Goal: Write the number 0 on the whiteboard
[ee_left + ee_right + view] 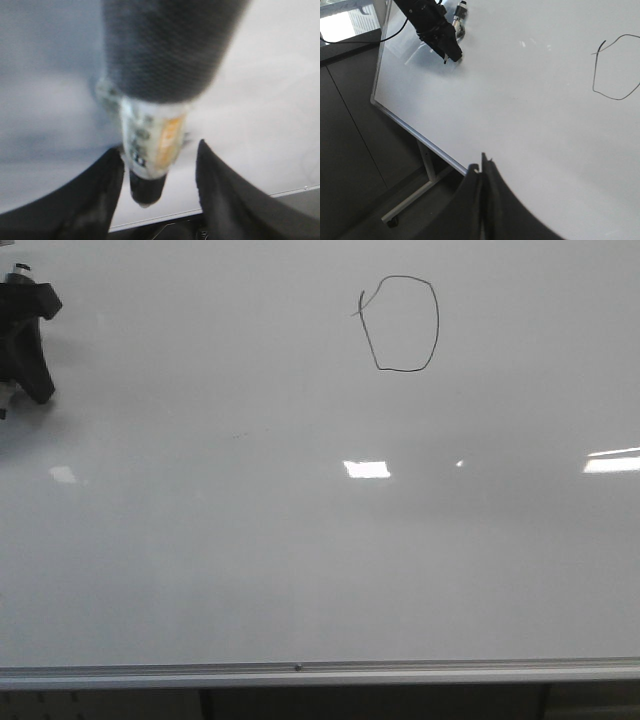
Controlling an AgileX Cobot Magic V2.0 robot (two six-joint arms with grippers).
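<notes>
Off the near edge, the right gripper rests with fingers together and empty, the left gripper is open around a black-tipped marker at the left edge, and farther up the glossy white whiteboard toward the far edge, the thin black hand-drawn number 0 looks closed, so the writing seems done.

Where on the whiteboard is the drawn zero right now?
In the front view, the number 0 sits in the upper part of the whiteboard, right of centre, well away from the left claw at the left edge.
</notes>
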